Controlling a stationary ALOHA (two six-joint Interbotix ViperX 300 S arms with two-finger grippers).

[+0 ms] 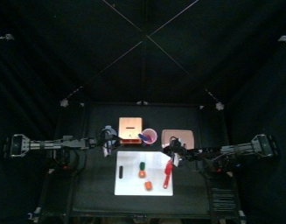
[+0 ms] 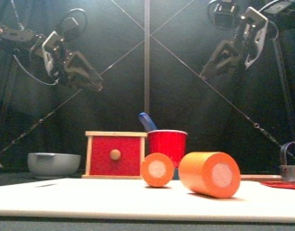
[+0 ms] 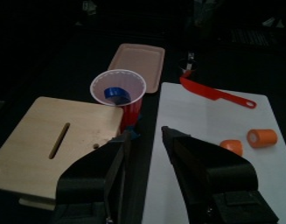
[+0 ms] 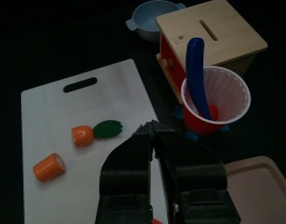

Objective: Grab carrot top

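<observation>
Carrot pieces lie cut on the white cutting board [image 4: 75,114], the green-tipped carrot top [image 4: 108,129] nearest the right claw [image 4: 155,144], which hangs closed high above the board's back right corner. The left claw [image 3: 155,144] waits open high by the wooden box.

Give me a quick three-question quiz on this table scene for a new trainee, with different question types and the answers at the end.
1. True or false: the carrot top lies on the white cutting board.
2. What stands in the red cup? A) a blue utensil B) a carrot piece C) nothing
3. Fill in: the left gripper has its jaws ____.

Key: 1 true; 2 A; 3 open.
</observation>
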